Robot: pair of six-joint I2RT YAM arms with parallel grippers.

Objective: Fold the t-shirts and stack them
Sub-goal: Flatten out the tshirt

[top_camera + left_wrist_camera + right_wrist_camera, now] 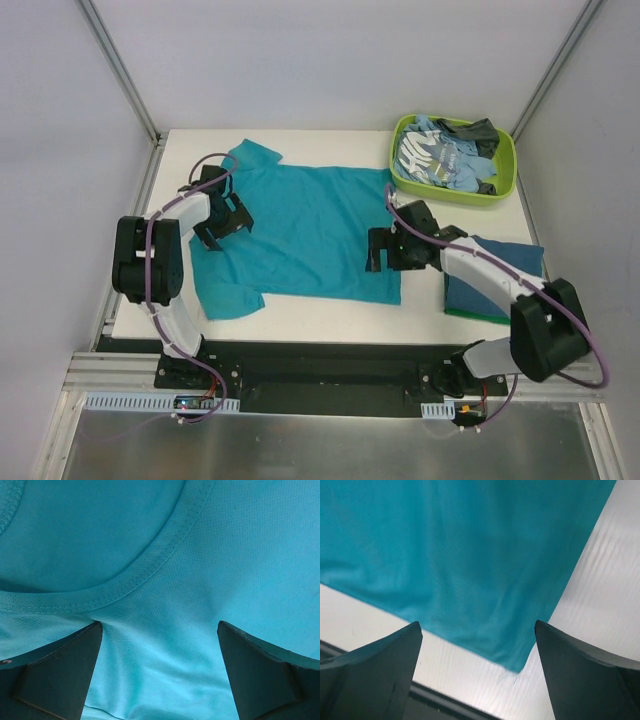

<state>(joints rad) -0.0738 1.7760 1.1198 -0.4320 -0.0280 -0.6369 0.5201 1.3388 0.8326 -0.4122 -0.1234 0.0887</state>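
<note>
A plain bright teal t-shirt [305, 235] lies spread flat on the white table, neck to the left. My left gripper [222, 230] is open and hovers low over its collar; the left wrist view shows the collar seam [125, 582] just ahead of the open gripper [160, 626]. My right gripper [376, 250] is open over the shirt's near right hem corner [517, 666], which lies on the table between the spread gripper [478, 626]. Neither gripper holds cloth. A folded dark blue-teal shirt [500, 268] lies on a green one [470, 314] at the right.
A lime-green tub [503, 190] at the back right holds a light blue printed shirt [430, 158] and a dark grey one [478, 134]. The table's near edge [445, 700] and black rail are close under the right gripper. White walls enclose the table.
</note>
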